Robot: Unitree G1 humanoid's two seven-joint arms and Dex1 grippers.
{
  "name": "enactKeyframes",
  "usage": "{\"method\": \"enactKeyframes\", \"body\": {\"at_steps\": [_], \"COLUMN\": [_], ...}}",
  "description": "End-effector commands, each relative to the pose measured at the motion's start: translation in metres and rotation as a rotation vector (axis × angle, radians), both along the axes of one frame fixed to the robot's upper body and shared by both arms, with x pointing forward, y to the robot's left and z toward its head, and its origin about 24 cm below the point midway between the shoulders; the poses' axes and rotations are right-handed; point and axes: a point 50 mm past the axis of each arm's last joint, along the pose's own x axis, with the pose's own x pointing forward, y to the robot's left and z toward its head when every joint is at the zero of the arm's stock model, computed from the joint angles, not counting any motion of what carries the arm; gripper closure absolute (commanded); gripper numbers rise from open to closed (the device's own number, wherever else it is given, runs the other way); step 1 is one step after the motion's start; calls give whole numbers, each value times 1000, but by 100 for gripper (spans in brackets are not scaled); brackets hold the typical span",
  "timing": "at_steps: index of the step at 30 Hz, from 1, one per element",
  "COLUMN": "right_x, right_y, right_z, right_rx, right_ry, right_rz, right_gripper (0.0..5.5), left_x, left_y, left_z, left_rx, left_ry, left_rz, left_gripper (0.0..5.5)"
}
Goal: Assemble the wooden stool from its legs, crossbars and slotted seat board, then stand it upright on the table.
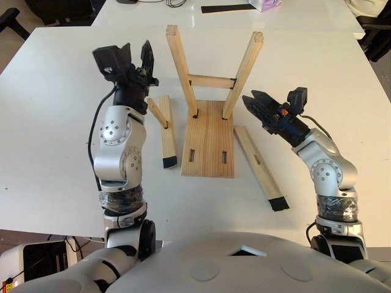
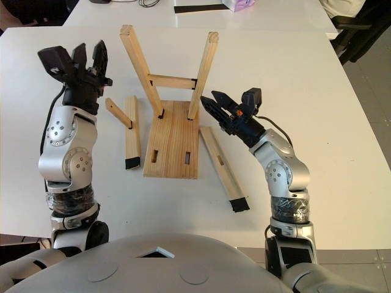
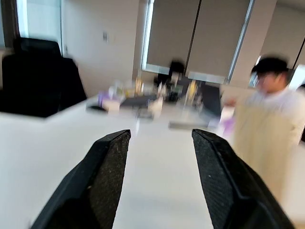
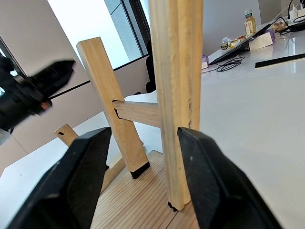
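The slotted seat board (image 1: 208,143) lies flat on the white table (image 1: 61,110). Two legs (image 1: 181,67) (image 1: 243,70) stand in its far slots, joined by a crossbar (image 1: 211,81). A loose leg (image 1: 167,131) with a short crossbar (image 1: 157,112) fixed to it lies left of the board. Another loose leg (image 1: 259,168) with a black foot cap lies to the right. My left gripper (image 1: 137,52) is raised above the table left of the stool, open and empty. My right gripper (image 1: 250,97) is open just right of the right upright leg (image 4: 178,95), not touching it.
A second white table (image 1: 153,12) stands behind, carrying a black strip (image 1: 226,8) and a pale box (image 1: 266,3). Dark chairs (image 1: 376,30) sit at the far corners. Bare tabletop lies to the left and right of the parts.
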Motion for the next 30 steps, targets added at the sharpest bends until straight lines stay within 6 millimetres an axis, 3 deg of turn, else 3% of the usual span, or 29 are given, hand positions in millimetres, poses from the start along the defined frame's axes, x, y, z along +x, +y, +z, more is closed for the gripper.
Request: {"method": "enactKeyframes", "body": {"at_steps": [1,5,9,13,16,19,23,25,30], "right_x": [5,6,3,-2,1,-11,-18,-19,-17], "right_y": [-1,-1,-1,-5,-3,-8,-10,-11,-11], "right_z": [-1,0,1,1,-3,-6,-9,-9,-9], "right_rx": [-13,-5,-2,3,6,19,18,16,10], "right_ry": [8,5,9,15,29,27,34,35,36], "right_rz": [-20,-24,-15,-22,-9,-94,-129,-139,-140], "right_gripper": [293,293,293,293,293,293,293,293,293], "left_x": [-2,0,1,-12,-32,-41,-65,-75,-78], "left_y": [-4,1,14,32,41,47,58,52,14], "left_z": [-40,-31,5,47,53,41,-17,-41,-45], "left_rx": [63,22,-49,-139,-59,7,107,97,151], "left_ry": [197,135,-64,-245,-226,-92,264,420,486], "left_rz": [-49,-16,74,198,243,220,204,133,-119], "left_gripper": [309,309,309,309,309,309,309,309,309]}}
